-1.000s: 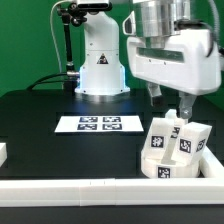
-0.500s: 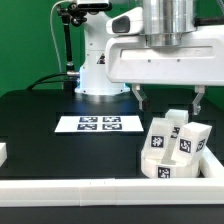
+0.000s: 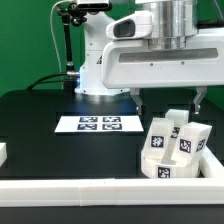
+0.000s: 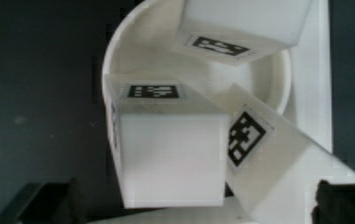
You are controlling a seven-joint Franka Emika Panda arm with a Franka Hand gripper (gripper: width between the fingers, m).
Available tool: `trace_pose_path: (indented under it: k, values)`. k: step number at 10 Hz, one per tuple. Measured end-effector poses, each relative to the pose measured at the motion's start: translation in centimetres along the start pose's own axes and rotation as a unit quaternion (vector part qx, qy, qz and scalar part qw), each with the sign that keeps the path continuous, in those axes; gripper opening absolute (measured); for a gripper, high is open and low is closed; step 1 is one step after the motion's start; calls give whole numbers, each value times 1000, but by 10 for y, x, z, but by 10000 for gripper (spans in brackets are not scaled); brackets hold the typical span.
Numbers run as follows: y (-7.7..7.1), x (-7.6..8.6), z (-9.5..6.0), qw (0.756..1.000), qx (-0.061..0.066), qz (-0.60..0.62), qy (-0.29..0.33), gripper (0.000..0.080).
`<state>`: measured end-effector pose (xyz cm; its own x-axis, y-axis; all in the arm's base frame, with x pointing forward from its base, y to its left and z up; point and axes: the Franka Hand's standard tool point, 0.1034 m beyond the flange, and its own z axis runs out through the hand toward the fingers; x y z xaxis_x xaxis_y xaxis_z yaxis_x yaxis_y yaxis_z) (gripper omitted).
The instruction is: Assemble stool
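While the gripper (image 3: 167, 100) is hanging with its fingers spread wide and holding nothing, the cluster of stool parts is lying directly beneath it on the black surface (image 3: 60, 150), hemmed against the white border rail (image 3: 110, 192). The curved seat (image 4: 147, 45) is cradling the blocky tagged legs (image 3: 168, 145), which are leaning at odd angles.

White tagged legs (image 3: 172, 146) clustered tilted on seat (image 4: 142, 40).
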<state>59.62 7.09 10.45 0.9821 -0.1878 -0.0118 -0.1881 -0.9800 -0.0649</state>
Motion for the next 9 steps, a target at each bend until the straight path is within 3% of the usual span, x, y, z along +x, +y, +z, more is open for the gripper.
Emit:
trace_pose_path:
  k: [3, 6, 9]
  values:
    - [6, 0, 6, 984, -9, -177, 21, 648]
    - [6, 1, 7, 946, -22, -323, 22, 648]
    - [10, 1, 7, 888, -35, -459, 14, 648]
